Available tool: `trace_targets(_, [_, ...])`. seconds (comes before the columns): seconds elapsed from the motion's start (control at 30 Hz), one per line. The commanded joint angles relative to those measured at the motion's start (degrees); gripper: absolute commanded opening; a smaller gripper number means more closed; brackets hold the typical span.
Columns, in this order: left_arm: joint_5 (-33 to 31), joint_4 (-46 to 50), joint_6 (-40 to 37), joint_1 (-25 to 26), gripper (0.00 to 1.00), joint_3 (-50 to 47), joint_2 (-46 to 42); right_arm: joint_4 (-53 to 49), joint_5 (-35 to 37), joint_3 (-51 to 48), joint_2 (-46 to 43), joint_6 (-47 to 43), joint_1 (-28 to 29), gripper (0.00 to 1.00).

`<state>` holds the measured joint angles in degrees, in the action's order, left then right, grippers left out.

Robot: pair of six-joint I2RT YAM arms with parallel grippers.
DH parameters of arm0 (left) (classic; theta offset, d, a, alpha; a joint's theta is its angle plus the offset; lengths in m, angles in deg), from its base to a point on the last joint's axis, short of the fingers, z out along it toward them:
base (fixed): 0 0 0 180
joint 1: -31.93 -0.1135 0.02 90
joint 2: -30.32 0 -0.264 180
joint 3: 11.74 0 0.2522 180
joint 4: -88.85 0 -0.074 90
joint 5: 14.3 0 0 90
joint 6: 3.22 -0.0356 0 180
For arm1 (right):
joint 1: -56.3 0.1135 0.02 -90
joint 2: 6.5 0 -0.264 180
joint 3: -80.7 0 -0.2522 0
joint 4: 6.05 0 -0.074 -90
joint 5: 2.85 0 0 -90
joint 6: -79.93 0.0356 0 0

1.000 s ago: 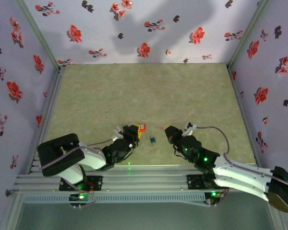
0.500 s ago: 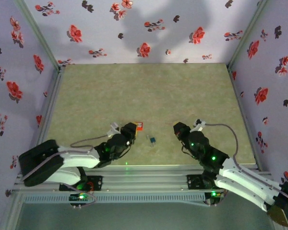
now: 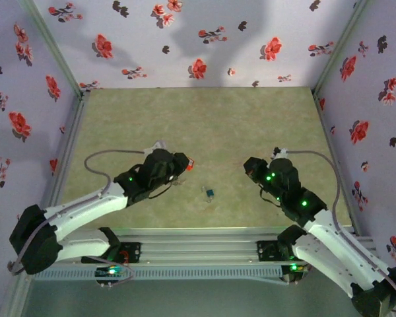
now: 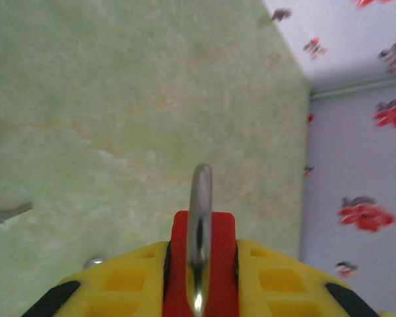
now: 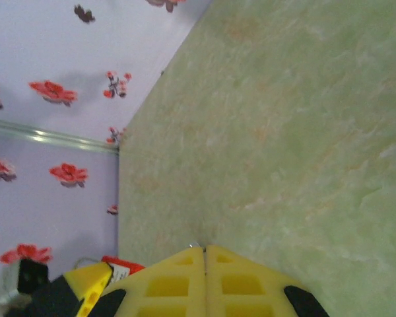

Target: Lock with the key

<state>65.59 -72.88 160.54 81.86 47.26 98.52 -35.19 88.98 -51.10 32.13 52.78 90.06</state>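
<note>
Red padlock (image 4: 221,254), silver shackle (image 4: 200,198) edge-on, gripped in left end effector (image 3: 185,163); small key (image 3: 209,193) lying flat, apart.

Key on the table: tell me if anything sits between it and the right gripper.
Nothing visible does. The key lies on the table, with bare surface between it and the shut right gripper. The left gripper, shut on the red padlock, is on the key's other side.

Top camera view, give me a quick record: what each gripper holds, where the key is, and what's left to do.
Left gripper: closed on the red padlock, metal shackle sticking out past the fingertips
Right gripper: shut, nothing seen between its fingers
Key: lying on the table, between the two grippers, touched by neither
Status: key not yet picked up or in the lock
</note>
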Motion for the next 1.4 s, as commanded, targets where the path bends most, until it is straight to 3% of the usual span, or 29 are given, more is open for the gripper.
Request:
trace_targets(0.0, [8.29,12.43,-13.40,-2.72,0.00,6.78,3.29,-8.12,-6.43,4.76,2.05,-7.70,-2.31,0.00])
trace_targets(0.27, [15.03,22.35,-26.62,-4.10,0.00,22.01,16.40,-19.32,-10.76,12.27,5.13,-18.75,-6.45,0.00])
trace_targets(0.47, [18.31,26.45,-30.47,-4.23,0.00,34.50,30.84,-24.68,-12.40,14.25,4.96,-23.43,-8.04,0.00])
trace_targets(0.77, [20.02,33.84,-32.98,-4.31,0.00,56.68,51.89,-28.04,-15.31,13.99,2.33,-25.57,-9.41,0.00])
trace_targets(1.03, [23.24,38.93,-32.52,-4.53,0.00,74.21,65.56,-30.53,-18.37,13.90,-0.01,-25.93,-9.50,0.00])
trace_targets(1.37, [27.14,40.40,-30.23,-5.12,0.00,83.60,74.21,-33.21,-19.93,14.08,-3.61,-26.08,-9.51,0.00])
